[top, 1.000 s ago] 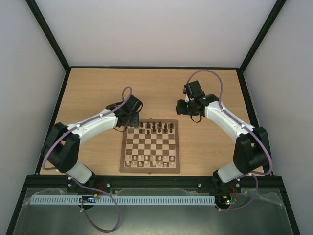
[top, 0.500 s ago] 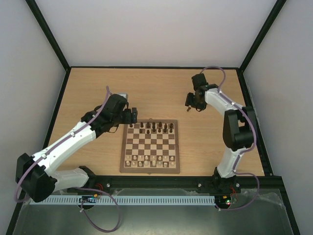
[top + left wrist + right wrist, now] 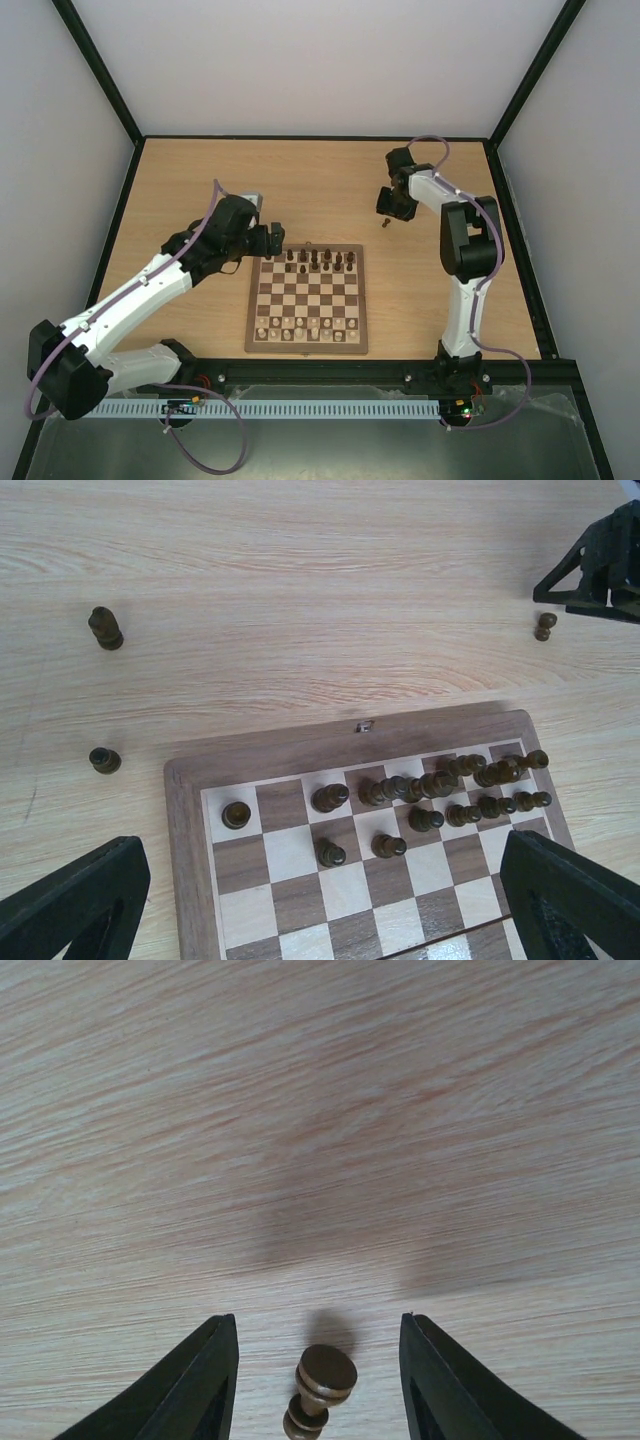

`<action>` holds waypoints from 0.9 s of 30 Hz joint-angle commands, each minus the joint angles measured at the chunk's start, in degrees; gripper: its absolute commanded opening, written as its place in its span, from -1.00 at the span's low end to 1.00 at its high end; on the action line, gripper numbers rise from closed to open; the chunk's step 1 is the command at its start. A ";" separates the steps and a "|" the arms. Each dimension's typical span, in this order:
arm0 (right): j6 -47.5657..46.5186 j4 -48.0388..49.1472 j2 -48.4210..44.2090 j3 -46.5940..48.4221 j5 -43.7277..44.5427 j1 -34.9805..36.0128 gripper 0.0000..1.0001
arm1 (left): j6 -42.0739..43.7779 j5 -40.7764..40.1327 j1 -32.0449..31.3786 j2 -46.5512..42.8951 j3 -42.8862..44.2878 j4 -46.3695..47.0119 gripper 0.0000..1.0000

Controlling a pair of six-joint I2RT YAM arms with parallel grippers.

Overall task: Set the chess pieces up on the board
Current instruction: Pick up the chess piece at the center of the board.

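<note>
The board (image 3: 306, 349) lies in the middle of the table, with the dark chess pieces (image 3: 320, 262) on its two far rows. My left gripper (image 3: 274, 239) hovers open and empty over the board's far left corner. In the left wrist view its fingers (image 3: 75, 900) frame that corner of the board (image 3: 190, 860), which holds several dark pieces (image 3: 430, 785). Two loose dark pieces (image 3: 105, 628) stand on the table beside it. My right gripper (image 3: 389, 212) is open just behind and above a loose dark pawn (image 3: 322, 1385) on the table, not touching it.
Pale cream chessmen (image 3: 305, 328) fill the board's near rows. A second loose dark piece (image 3: 104, 760) stands just off the board's left edge. The pawn (image 3: 544, 626) and right gripper show at the left wrist view's far right. Black frame rails border the table.
My left arm has swung out and its gripper has settled at the board's far left corner. My right gripper has moved back and now hovers just behind the loose pawn.
</note>
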 commanded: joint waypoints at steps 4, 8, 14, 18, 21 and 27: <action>0.01 -2.67 -0.71 -2.33 -1.06 -0.23 -0.08 | -0.20 1.11 0.28 -0.30 -0.84 1.01 0.98; -0.17 -1.55 -2.11 -5.18 -1.85 -0.03 -0.09 | -0.10 1.21 0.32 0.08 -0.62 1.07 0.98; -0.27 -0.71 -2.22 -6.35 -2.24 0.72 -0.09 | -0.20 0.89 0.37 0.58 -0.53 0.90 0.99; -0.35 -0.45 -1.86 -6.20 -2.57 0.82 -0.11 | -0.27 0.39 0.41 0.50 -0.37 0.59 0.99; -0.44 -0.48 -1.40 -5.94 -1.86 0.91 -0.14 | -0.30 0.20 0.33 0.66 -0.27 0.42 0.98; -0.66 -1.08 -0.60 -4.72 -0.54 0.90 -0.14 | -0.40 -0.24 0.30 0.61 -0.27 0.24 0.99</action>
